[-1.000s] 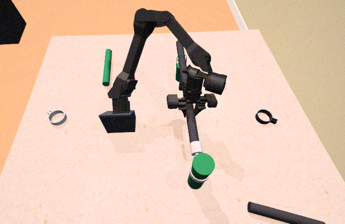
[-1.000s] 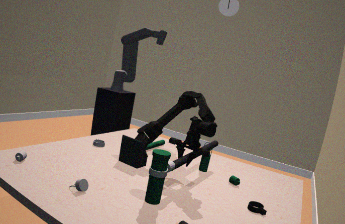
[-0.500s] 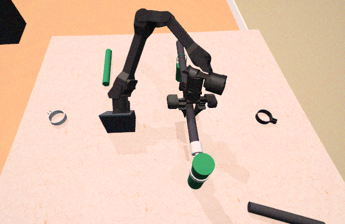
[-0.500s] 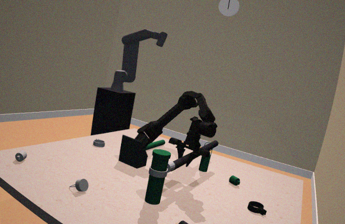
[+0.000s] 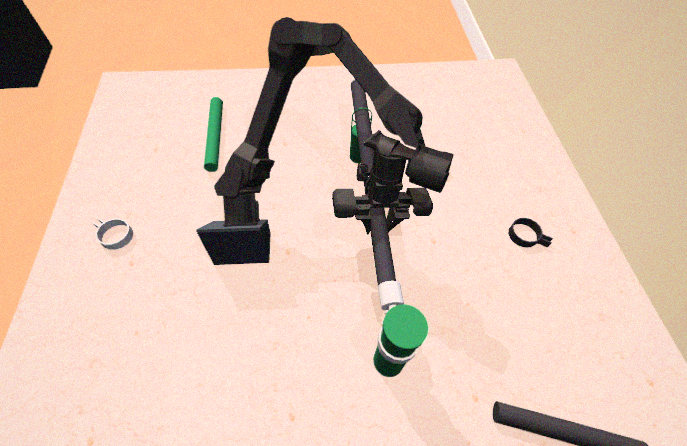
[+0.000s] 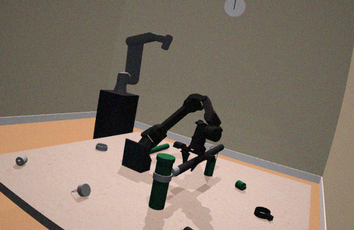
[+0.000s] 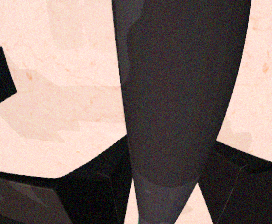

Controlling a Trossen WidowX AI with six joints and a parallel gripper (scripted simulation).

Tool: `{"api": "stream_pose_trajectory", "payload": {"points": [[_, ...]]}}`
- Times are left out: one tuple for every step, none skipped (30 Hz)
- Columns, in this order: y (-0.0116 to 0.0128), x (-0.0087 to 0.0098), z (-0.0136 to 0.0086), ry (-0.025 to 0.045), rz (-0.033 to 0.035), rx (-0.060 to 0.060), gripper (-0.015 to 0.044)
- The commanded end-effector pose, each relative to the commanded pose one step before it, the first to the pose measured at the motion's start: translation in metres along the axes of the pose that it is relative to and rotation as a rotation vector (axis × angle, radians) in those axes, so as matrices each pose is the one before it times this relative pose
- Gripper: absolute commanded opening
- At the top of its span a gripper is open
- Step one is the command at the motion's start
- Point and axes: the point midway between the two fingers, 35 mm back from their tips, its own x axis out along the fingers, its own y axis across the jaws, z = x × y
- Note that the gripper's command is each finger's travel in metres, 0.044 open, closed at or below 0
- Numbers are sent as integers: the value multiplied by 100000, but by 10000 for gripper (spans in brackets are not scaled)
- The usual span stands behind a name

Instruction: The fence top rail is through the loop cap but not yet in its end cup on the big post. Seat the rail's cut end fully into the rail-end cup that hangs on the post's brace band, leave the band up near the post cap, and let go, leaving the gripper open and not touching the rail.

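Note:
The dark top rail (image 5: 384, 257) (image 6: 184, 166) (image 7: 182, 90) passes through the thin loop on the short green post (image 5: 355, 144) (image 6: 209, 167). Its near end meets the mouth of the pale rail-end cup (image 5: 391, 295) (image 6: 175, 170); how deep it sits inside is hidden. The cup hangs on the brace band (image 5: 396, 359) (image 6: 162, 177), which circles the big green post (image 6: 158, 195) a little below its cap (image 5: 405, 326) (image 6: 165, 157). My gripper (image 5: 380, 223) (image 6: 189, 163) (image 7: 160, 137) is shut on the rail around mid-length, with a finger on each side.
A green rod (image 5: 213, 133) (image 6: 159, 148) and a grey band (image 5: 114, 245) (image 6: 101, 148) lie near the arm base. A black band (image 5: 545, 239) (image 6: 264, 215) and a green cup (image 6: 240, 185) lie beyond the rail. A spare dark rail (image 5: 559, 422) lies past the big post.

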Motion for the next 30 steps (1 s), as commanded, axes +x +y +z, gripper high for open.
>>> {"api": "stream_pose_trajectory", "payload": {"points": [[-143,-645,-919,2159,-1311,238,0],[-8,-27,-43,2,0,0,0],[-11,-29,-42,2,0,-1,0],[-15,-30,-42,2,-1,-1,0],[-20,-26,-35,2,-1,-1,0],[-28,-26,-33,2,-1,-1,0],[-34,-22,-26,1,-1,-1,0],[-37,-19,-20,1,-2,-1,0],[-39,-15,-15,1,-2,-1,0],[-47,-15,-14,1,-2,-1,0],[-47,-13,-10,0,-2,-1,0],[-44,-10,-7,0,-2,-1,0],[-41,-10,-7,0,-2,-1,0],[-40,-8,-4,0,-2,-1,0],[-34,-7,-3,0,-1,-1,0],[-26,-7,-1,0,-1,-1,0],[-24,-6,-1,0,-1,-1,0],[-27,-10,-2,0,-1,-1,0],[-29,-11,-4,0,-1,-1,0],[-26,-13,-7,1,-1,-1,0],[-26,-13,-8,1,-1,-1,0],[-31,-11,-6,0,-1,-1,0],[-34,-9,-4,0,-1,-1,0],[-33,-8,-3,0,-1,-1,0],[-23,-5,-2,0,-1,-1,0],[-8,-2,-1,0,0,0,0],[0,0,0,0,0,0,0],[8,-2,-2,0,0,0,0],[15,-3,-3,0,1,0,0],[20,-4,-4,0,1,1,0]]}}
